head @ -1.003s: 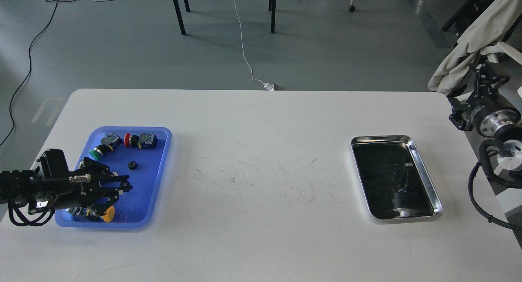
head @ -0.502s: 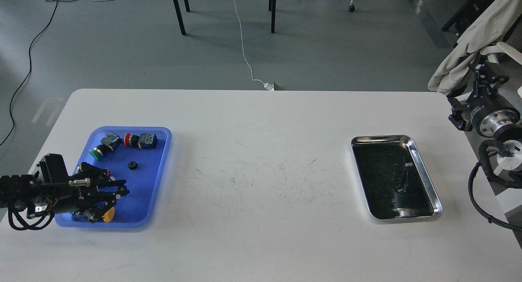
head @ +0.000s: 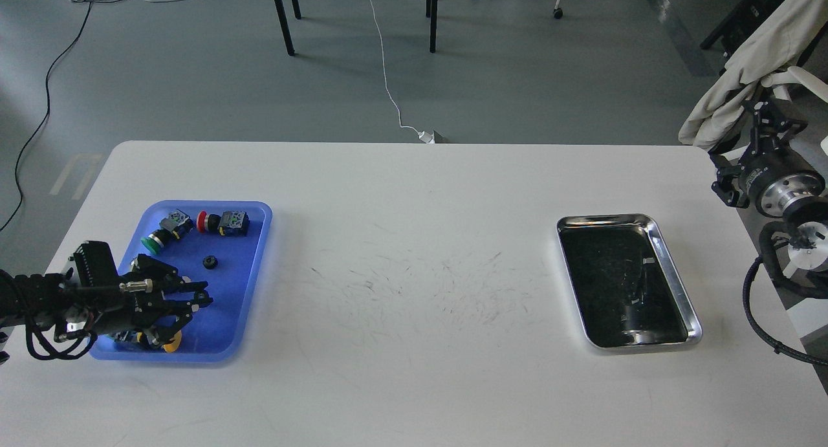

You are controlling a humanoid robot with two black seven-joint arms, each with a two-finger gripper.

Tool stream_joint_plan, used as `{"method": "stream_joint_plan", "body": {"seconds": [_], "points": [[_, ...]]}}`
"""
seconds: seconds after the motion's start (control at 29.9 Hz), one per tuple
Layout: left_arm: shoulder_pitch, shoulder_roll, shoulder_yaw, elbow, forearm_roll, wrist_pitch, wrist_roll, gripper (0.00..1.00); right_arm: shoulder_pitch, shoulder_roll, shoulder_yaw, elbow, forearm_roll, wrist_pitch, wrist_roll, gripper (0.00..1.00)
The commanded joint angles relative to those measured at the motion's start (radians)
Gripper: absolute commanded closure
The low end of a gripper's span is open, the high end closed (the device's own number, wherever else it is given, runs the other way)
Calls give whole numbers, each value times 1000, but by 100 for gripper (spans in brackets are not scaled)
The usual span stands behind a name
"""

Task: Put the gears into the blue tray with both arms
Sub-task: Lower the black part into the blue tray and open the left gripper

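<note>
Left gripper, lower left of the frame, hangs over the blue tray with its fingers slightly apart and nothing visibly between them, though the dark view makes this uncertain. One gear lies in the tray just above the gripper, below the green switch and red switch; a yellow switch sits beneath the gripper. At the right edge, the right gripper is held off the white table, its finger state indiscernible, to the right of the silver tray.

Grey floor, trailing white cable, black furniture legs.
</note>
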Motion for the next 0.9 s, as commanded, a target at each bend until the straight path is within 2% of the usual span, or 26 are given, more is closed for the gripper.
{"method": "stream_joint_plan", "body": {"seconds": [0.0, 0.23, 0.43, 0.57, 0.87], "points": [[3, 0, 0, 0, 0, 0, 0, 76, -1, 0, 0, 1, 0, 0, 0, 3], [5, -16, -2, 0, 0, 0, 0, 64, -2, 0, 0, 1, 0, 0, 0, 3], [0, -13, -2, 2, 0, 0, 0, 63, -1, 6, 0, 1, 0, 0, 0, 2], [-7, -13, -5, 2, 0, 0, 0, 58, 1, 6, 0, 1, 0, 0, 0, 2], [-29, 36, -7, 0, -238, -5, 0, 54, 1, 3, 0, 2, 1, 9, -8, 1]]}}
